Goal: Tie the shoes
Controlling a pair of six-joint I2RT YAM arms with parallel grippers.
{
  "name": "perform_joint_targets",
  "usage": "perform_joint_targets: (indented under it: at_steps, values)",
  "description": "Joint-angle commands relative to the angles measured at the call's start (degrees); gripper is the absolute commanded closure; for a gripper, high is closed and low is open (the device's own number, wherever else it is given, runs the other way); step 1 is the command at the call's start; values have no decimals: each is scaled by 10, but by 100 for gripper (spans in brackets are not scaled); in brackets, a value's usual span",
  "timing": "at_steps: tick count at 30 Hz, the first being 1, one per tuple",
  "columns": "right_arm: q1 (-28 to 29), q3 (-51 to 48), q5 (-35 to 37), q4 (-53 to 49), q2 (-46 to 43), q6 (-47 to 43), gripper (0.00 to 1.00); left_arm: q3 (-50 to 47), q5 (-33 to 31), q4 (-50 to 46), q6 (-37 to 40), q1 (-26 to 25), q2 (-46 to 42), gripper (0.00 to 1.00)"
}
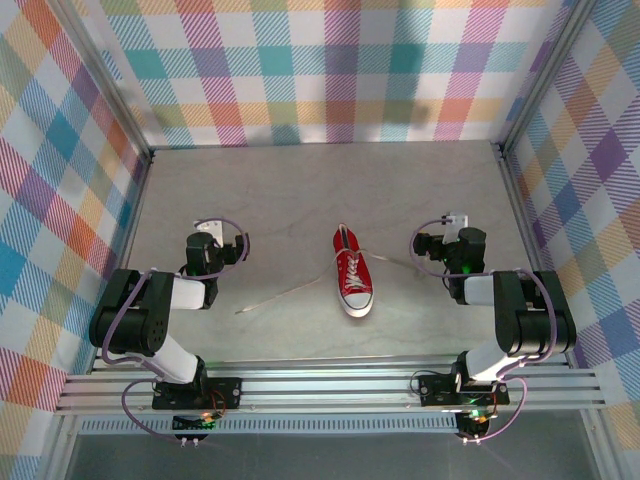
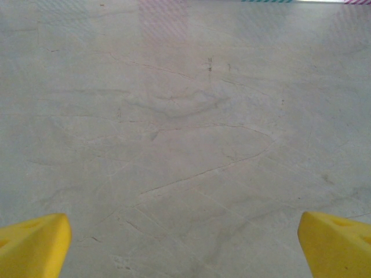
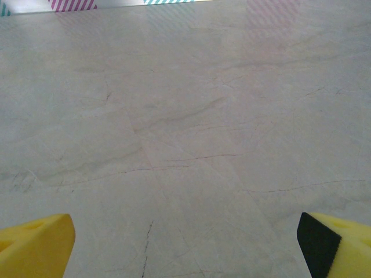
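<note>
Shoe (image 1: pixel 352 280) untied, laces (image 1: pixel 280 296) sprawled loose | I saw left gripper (image 2: pixel 184 246), right gripper (image 3: pixel 185 246) both open, empty | whole knot remained to be tied.

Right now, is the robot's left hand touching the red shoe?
Apart. The top view shows the open left gripper well off to the left of the shoe, with a plain stretch of bare table between them.
</note>
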Motion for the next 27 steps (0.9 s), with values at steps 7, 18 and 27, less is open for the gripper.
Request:
perform_joint_targets:
  at_steps: [7, 18, 27]
  values:
    - [0, 35, -35, -65, -36, -3, 1, -6, 28, 1, 3, 8, -32, 0]
    - [97, 216, 21, -482, -102, 88, 3, 156, 84, -433, -50, -27, -189, 19]
    - [230, 151, -33, -518, -100, 198, 25, 225, 28, -702, -75, -200, -178, 22]
